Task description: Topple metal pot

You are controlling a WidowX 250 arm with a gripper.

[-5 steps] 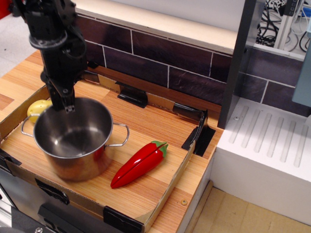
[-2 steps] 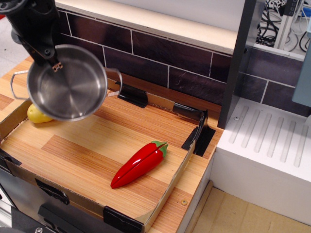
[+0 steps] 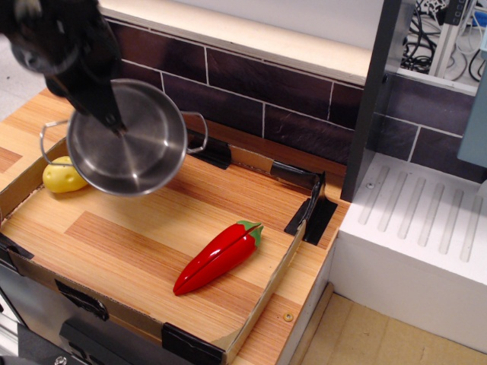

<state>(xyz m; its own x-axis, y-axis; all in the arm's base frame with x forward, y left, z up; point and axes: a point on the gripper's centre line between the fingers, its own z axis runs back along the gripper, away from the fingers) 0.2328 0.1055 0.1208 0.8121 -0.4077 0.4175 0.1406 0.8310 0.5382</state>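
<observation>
I see my gripper (image 3: 112,122) clamped on the rim of the metal pot (image 3: 129,141), which hangs tilted above the wooden tray's (image 3: 137,243) back-left, over the yellow fruit (image 3: 62,177). The red pepper (image 3: 217,257) lies apart. No readable writing.

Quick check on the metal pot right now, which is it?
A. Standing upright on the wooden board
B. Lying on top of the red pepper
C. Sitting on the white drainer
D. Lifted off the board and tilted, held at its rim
D: the pot hangs tilted above the board, its inside facing the camera, with the hand clamped on its rim; the red pepper lies apart from it.
</observation>
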